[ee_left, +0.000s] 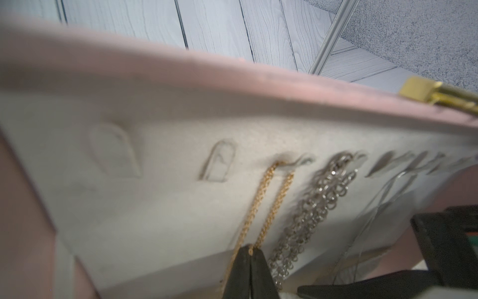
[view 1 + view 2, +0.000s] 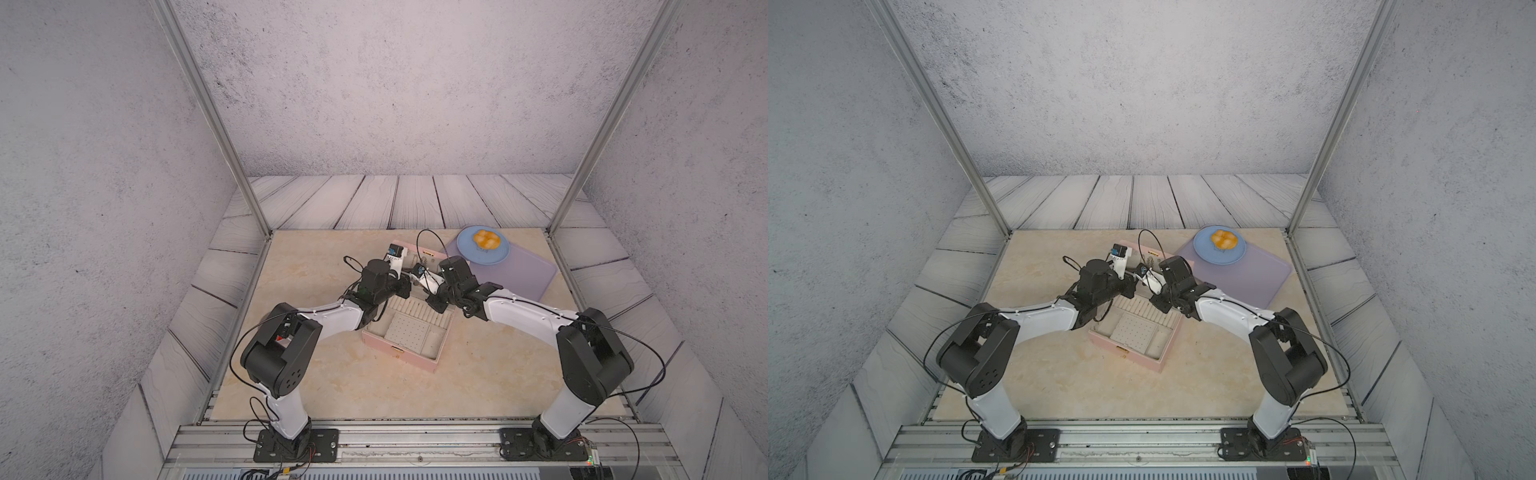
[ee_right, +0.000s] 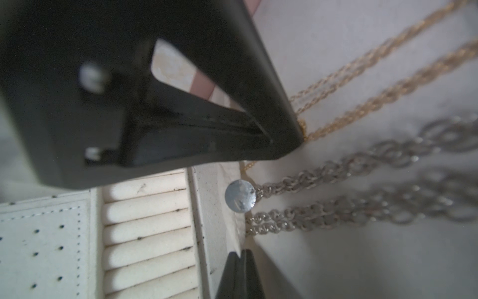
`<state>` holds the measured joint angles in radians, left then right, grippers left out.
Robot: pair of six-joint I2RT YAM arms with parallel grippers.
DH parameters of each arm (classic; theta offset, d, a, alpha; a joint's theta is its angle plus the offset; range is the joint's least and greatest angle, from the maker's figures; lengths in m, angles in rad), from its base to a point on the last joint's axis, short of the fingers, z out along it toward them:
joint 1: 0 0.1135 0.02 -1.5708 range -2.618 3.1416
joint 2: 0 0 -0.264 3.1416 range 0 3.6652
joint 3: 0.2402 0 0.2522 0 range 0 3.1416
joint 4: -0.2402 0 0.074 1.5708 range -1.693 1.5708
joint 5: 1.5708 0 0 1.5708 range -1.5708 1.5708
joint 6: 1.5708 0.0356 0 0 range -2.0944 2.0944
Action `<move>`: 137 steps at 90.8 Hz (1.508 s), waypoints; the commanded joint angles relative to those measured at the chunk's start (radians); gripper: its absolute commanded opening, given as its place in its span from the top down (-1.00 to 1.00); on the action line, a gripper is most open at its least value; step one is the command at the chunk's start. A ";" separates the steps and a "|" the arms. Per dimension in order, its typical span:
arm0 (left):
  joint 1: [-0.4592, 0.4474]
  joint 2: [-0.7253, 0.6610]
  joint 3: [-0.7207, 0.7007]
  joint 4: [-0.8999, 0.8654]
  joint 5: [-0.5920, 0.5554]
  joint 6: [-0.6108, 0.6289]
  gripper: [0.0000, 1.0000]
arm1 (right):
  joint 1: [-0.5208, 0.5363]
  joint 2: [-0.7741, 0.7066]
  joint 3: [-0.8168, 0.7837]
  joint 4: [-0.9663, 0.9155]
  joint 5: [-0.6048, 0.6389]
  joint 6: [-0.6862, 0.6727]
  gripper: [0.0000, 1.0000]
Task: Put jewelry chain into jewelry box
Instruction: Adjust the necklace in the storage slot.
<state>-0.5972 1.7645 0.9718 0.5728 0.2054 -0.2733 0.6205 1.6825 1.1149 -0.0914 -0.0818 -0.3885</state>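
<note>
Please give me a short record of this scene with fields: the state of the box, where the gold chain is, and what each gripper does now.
jewelry box: open, lid raised
jewelry chain: hangs over a hook in the lid, beside the thick silver chain
left gripper: shut on the jewelry chain's lower end
right gripper: shut on the edge of the lid's fabric pocket
task: chain hung in the box, not yet released
</note>
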 commanded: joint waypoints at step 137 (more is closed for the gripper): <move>0.003 -0.341 -0.276 -0.072 -0.038 -0.088 0.57 | 0.004 -0.133 -0.064 0.102 -0.050 0.026 0.88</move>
<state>-0.5976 1.4273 0.7128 0.4969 0.1749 -0.3508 0.6197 1.6215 1.0554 -0.0731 -0.1066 -0.3737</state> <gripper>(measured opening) 0.209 0.043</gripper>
